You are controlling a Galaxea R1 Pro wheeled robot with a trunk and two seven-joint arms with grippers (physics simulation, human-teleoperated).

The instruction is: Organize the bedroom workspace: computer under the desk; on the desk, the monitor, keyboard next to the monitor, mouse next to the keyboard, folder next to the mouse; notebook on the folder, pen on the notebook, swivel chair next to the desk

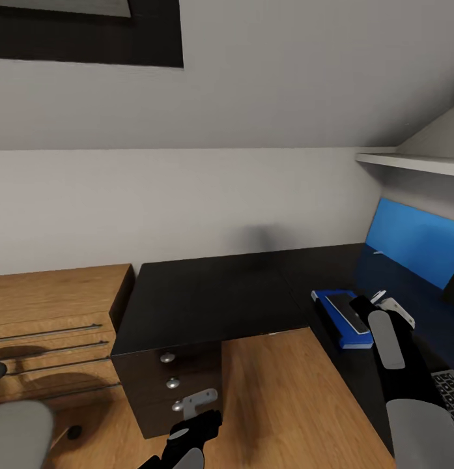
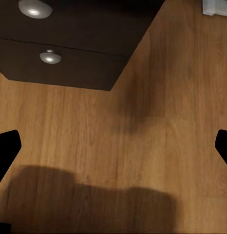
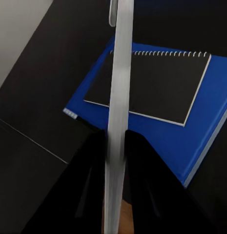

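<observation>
The black desk [image 1: 213, 293] carries the blue folder [image 1: 342, 333] at its inner corner, and the dark spiral-bound notebook [image 1: 344, 309] lies flat on the folder. My right gripper [image 1: 370, 303] hovers just over them. In the right wrist view the gripper [image 3: 115, 146] is shut on the pen [image 3: 120, 73], a long whitish stick held above the notebook [image 3: 157, 87] and folder [image 3: 206, 131]. The keyboard [image 1: 451, 391] shows at the right edge, with a dark corner of the monitor [image 1: 453, 283] behind it. My left gripper [image 1: 195, 404] hangs open over the wooden floor [image 2: 142, 97] by the drawer unit [image 1: 168, 384].
A light wooden drawer chest [image 1: 51, 326] stands left of the desk. The grey swivel chair [image 1: 18, 430] shows at the bottom left corner. A blue rear panel [image 1: 415, 238] and a white shelf [image 1: 409, 161] bound the desk on the right.
</observation>
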